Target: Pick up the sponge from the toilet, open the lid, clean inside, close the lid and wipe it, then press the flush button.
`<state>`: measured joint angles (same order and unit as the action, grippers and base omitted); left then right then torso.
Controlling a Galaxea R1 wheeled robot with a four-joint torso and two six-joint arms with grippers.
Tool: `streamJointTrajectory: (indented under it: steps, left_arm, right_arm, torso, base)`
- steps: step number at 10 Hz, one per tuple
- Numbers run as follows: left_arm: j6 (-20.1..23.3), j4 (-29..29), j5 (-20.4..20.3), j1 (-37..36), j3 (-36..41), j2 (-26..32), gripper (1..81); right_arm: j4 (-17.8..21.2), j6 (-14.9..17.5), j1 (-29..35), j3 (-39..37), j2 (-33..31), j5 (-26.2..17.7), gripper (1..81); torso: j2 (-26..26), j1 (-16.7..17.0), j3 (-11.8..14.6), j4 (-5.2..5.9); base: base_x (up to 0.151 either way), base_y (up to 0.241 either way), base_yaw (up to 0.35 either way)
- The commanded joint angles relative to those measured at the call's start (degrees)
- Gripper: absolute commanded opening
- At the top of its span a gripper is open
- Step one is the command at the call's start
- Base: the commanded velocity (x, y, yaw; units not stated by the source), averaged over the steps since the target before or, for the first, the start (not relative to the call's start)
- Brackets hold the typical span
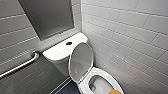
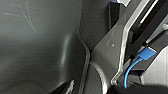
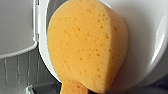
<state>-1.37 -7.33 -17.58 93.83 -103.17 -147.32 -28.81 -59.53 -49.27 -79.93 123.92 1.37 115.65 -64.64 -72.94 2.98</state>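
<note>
One soft, light sponge (image 3: pixel 85 47) showed by toilet's (image 1: pixel 101 72) front rim, lid (image 1: pixel 81 61) up. Narrow waist looked the best pinch. Right gripper held the sponge.

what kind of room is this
Most likely a bathroom or toilet stall: a white toilet with its lid raised, a metal grab bar on the wall, and white wall tiles.
</note>
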Motion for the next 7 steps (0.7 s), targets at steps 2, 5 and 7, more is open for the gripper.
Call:
streamJointTrajectory:
  steps: [2,5,7]
  left_arm:
    - [0.2,-1.2,3.9,0.8,2.1,1.1,81.1]
    - [0.3,-1.2,3.9,0.7,1.8,1.2,81.1]
    - [0.2,-1.2,3.6,0.2,2.1,2.1,81.1]
  right_arm:
    - [-1.3,0.1,1.0,2.5,-9.5,2.8,1.0]
    - [-1.3,0.1,-3.0,2.0,-14.2,7.4,1.0]
    - [-1.3,0.3,-9.4,-1.3,-15.6,11.4,1.0]
  torso:
    - [0.0,0.0,0.0,0.00]
    - [0.0,0.0,0.0,0.00]
    - [0.0,0.0,0.0,0.00]
  base:
    - [0.000,0.000,0.000]
    - [0.000,0.000,0.000]
    - [0.000,0.000,0.000]
